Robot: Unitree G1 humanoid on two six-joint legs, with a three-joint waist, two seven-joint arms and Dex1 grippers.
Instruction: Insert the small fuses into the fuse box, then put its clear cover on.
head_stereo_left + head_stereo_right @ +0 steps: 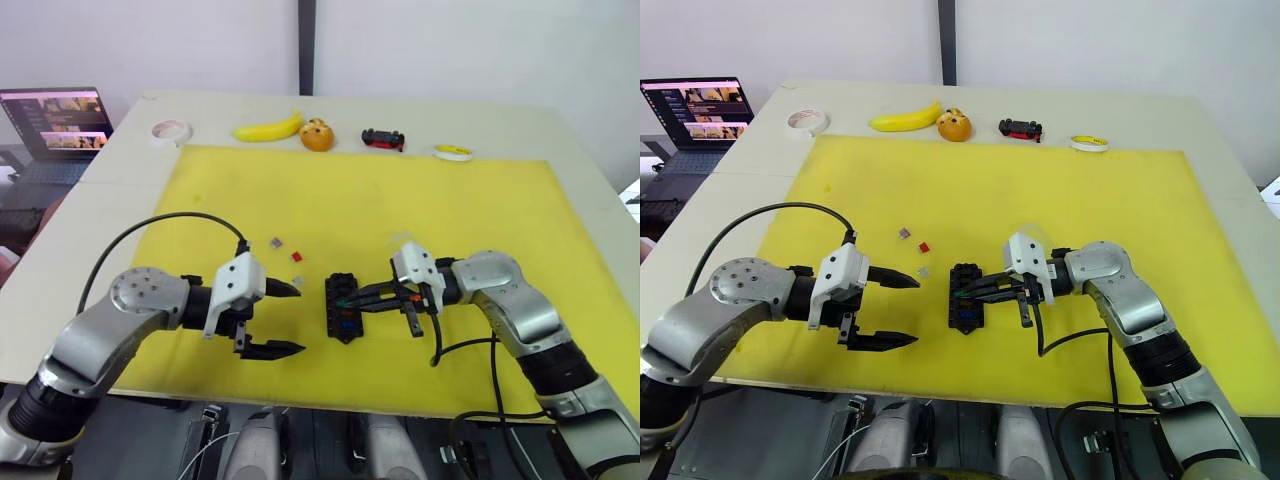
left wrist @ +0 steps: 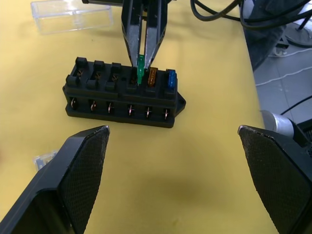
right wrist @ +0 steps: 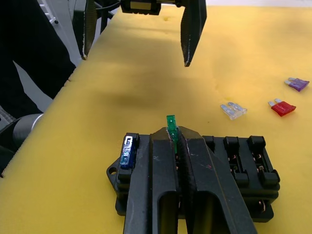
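Green fuse pinched in my right gripper (image 3: 174, 146) over the fuse box (image 2: 124, 92).

The black block sits mid-mat between my arms, one row of slots, a blue fuse (image 2: 171, 79) and an amber fuse (image 2: 152, 77) seated at one end. I hold the green fuse (image 2: 141, 69) upright at the next slot. My left gripper (image 1: 270, 318) hangs wide open nearby. Three loose fuses (image 3: 282, 107) lie beside the box; the clear cover (image 2: 73, 14) rests behind it.

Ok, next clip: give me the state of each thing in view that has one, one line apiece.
Left claw: open, holding nothing.
Right claw: shut on the green fuse, at a slot.
Fuse box: uncovered; amber fuse and blue fuse seated.
Clear cover: off, lying on the mat.
Loose fuses: three, not inserted.
Laptop: open, screen lit.
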